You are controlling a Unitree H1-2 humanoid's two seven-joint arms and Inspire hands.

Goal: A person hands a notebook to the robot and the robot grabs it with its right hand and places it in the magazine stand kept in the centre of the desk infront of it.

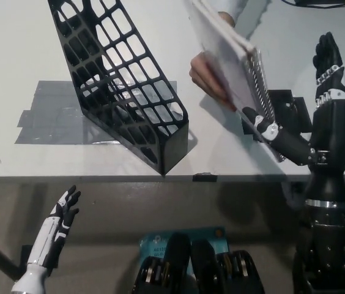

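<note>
Notebook [224, 52] held tilted above the desk [13, 61] by a person's hand [206, 79], spiral edge toward the robot, right of the black magazine stand [123, 92] and apart from it. Right hand [313, 101] raised at the notebook's spiral side, fingers spread apart, thumb reaching across the spiral edge in front of the cover, not clamped. Left hand [59, 223] rests low below the desk edge, fingers apart, holding nothing. Stand sits on grey tape [44, 116].
</note>
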